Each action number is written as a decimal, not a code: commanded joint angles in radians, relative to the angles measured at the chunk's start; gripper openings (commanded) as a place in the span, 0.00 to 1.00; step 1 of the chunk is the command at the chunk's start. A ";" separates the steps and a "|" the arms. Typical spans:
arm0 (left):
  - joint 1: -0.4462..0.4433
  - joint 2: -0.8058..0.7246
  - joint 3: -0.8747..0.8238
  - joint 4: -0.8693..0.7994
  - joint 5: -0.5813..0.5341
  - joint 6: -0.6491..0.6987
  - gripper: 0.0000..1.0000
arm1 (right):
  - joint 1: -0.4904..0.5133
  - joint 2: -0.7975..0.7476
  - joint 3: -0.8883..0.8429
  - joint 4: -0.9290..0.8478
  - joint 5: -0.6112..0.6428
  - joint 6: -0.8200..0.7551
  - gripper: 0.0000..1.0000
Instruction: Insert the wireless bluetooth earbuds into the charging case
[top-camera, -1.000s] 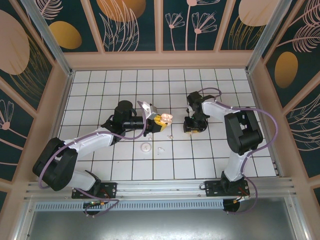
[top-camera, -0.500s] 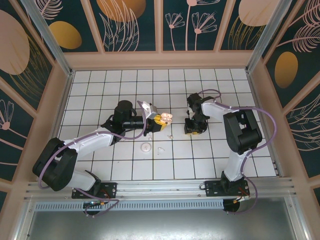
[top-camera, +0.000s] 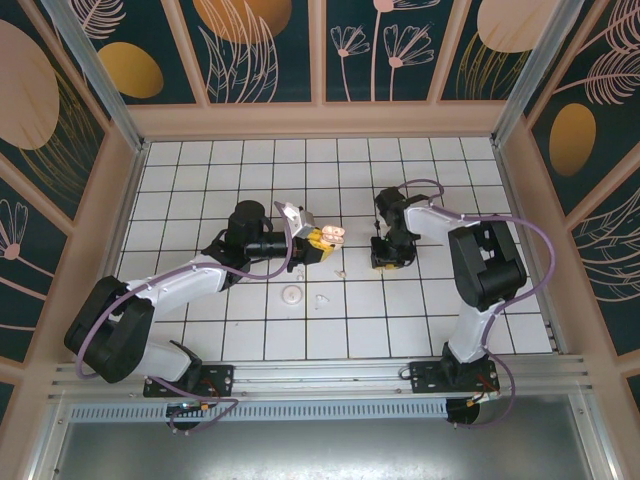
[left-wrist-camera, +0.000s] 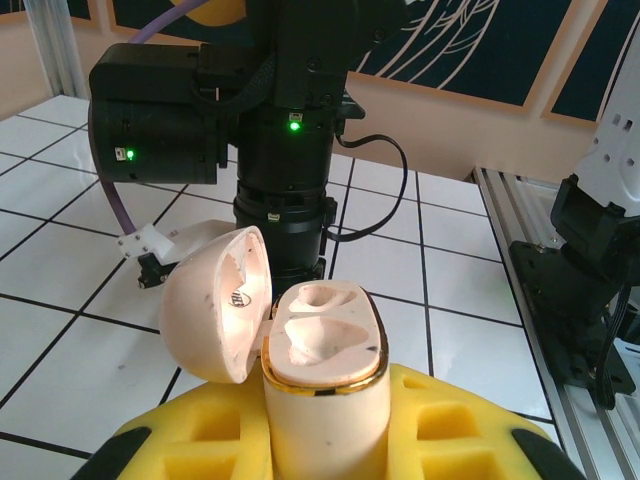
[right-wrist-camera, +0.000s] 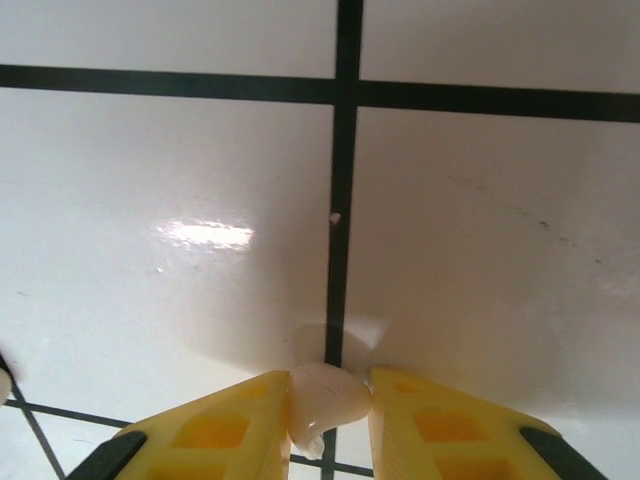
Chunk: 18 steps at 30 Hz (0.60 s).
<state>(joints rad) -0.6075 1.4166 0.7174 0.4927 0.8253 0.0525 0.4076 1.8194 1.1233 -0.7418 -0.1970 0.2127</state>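
pickup: right gripper clamped on an earbud, left gripper clamped on open charging case; next lift, seat it.

Top external: looks steeply down from high above and behind the rig, far off, taking in the whole tiled table. Left wrist: sits close behind the open charging case held in the left gripper, facing nearly level across the tiles toward the right arm, ground shared with the top view. Right wrist: points almost straight down, very near, past the right gripper onto an earbud at a tile seam.
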 joint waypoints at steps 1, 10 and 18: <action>0.007 -0.017 0.028 -0.003 -0.004 0.020 0.17 | 0.001 -0.035 -0.025 0.054 -0.035 0.017 0.26; 0.007 -0.007 0.015 0.033 -0.030 0.010 0.16 | 0.001 -0.128 -0.054 0.126 -0.025 0.048 0.25; 0.006 0.030 -0.033 0.181 -0.100 -0.034 0.16 | 0.005 -0.306 -0.126 0.306 -0.047 0.094 0.24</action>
<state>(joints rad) -0.6075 1.4254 0.7055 0.5720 0.7567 0.0376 0.4076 1.5936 1.0256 -0.5449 -0.2234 0.2729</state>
